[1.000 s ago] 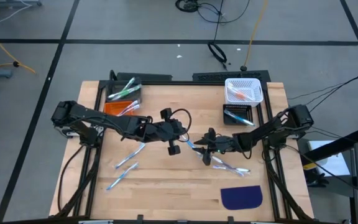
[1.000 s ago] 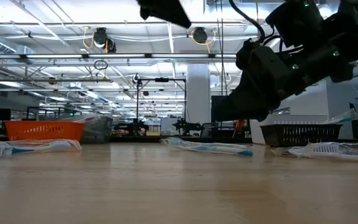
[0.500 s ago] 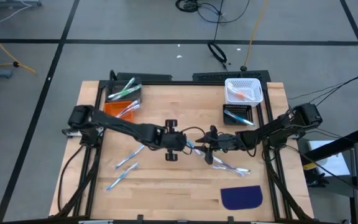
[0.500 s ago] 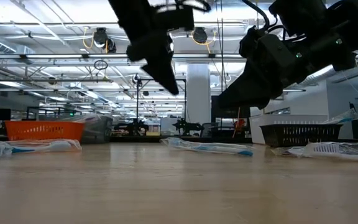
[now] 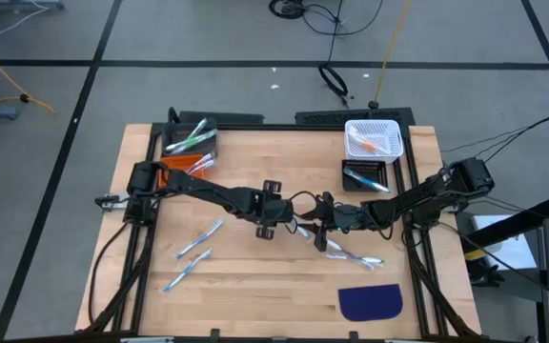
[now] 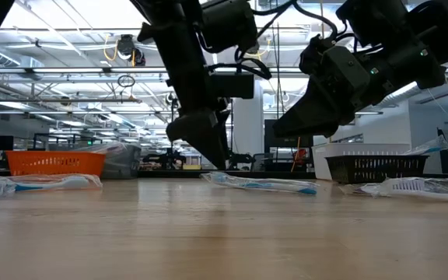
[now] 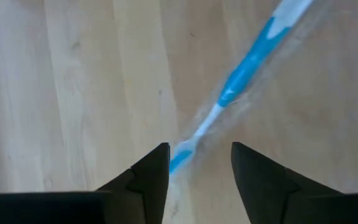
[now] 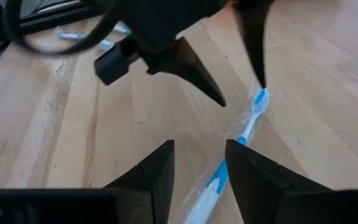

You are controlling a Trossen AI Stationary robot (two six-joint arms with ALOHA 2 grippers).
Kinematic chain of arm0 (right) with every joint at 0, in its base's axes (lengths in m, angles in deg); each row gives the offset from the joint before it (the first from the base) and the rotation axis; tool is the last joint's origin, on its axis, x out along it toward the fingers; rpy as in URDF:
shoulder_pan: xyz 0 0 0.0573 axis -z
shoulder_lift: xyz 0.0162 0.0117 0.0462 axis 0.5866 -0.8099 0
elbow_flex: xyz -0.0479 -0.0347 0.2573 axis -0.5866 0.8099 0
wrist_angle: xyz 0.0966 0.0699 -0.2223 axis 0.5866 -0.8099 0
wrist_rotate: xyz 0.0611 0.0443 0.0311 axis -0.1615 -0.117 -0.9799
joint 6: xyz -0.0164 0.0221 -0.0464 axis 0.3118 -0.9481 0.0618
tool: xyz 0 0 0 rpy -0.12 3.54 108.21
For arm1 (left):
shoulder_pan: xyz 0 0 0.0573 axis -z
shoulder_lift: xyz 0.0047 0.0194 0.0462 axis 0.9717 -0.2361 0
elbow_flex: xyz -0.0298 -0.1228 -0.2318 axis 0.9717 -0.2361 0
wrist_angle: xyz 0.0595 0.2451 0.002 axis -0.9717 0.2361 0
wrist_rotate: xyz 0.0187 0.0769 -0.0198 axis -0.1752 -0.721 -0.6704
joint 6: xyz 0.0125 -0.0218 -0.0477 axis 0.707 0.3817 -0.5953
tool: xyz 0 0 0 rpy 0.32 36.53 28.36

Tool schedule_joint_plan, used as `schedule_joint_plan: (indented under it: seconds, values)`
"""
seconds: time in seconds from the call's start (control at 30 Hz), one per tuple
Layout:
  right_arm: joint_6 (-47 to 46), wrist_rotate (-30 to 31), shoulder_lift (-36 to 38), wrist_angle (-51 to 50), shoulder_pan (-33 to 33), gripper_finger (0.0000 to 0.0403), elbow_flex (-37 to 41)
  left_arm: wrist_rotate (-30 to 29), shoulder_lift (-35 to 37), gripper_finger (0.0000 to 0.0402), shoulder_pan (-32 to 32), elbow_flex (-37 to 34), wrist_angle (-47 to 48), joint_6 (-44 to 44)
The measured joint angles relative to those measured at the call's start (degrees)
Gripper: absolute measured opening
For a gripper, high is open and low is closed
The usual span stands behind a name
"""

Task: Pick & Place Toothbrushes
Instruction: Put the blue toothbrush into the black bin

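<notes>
At desk centre, the left hand (image 5: 285, 225) is straddling a blue toothbrush (image 7: 244, 68), fingers apart, holding nothing. The right hand (image 5: 318, 229) is hovering beside it, likewise apart and empty. The white basket (image 5: 374, 139) and black bin (image 5: 364, 176) are each holding toothbrushes.

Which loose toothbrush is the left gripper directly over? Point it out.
The blue-and-white toothbrush at the table's middle, lying between the open fingers of the left gripper; the right gripper faces it too. The other loose toothbrushes lie off to either side.

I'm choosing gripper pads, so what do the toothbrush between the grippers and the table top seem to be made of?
The toothbrush looks like smooth white and blue plastic, seemingly inside a clear glossy wrapper, judging by the hazy sheen around it. The table top looks like pale wood with a matte finish; grain lines and plank seams show.
</notes>
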State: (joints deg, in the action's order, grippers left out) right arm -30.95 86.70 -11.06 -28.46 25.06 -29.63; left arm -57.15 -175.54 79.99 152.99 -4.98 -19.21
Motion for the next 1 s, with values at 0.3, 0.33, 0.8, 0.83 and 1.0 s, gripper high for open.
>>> schedule_joint_plan:
  seconds: [0.3, 0.33, 0.8, 0.83, 1.0]
  values:
    - [1.0, 0.0, 0.0, -0.2, 0.0, 0.0133, 0.0, 12.2, 0.1, 0.0180, -4.4, 0.0, -1.2, 4.4]
    - [1.0, 0.0, 0.0, -0.2, 0.0, 0.0133, 0.0, 12.4, 0.1, 0.0180, -4.7, 0.0, -1.1, 4.5]
    - [1.6, 0.0, 0.0, 0.0, 0.0, 0.0130, 0.0, 15.5, -3.4, 0.0182, -8.2, 0.1, -0.5, 6.3]
    - [1.7, 0.0, 0.0, 0.1, 0.0, 0.0130, 0.0, 15.6, -3.5, 0.0182, -8.2, 0.2, -0.6, 6.3]
    - [2.2, 0.0, 0.0, 0.1, 0.0, 0.0130, 0.0, 16.0, -3.6, 0.0161, -8.4, 0.2, -0.4, 5.8]
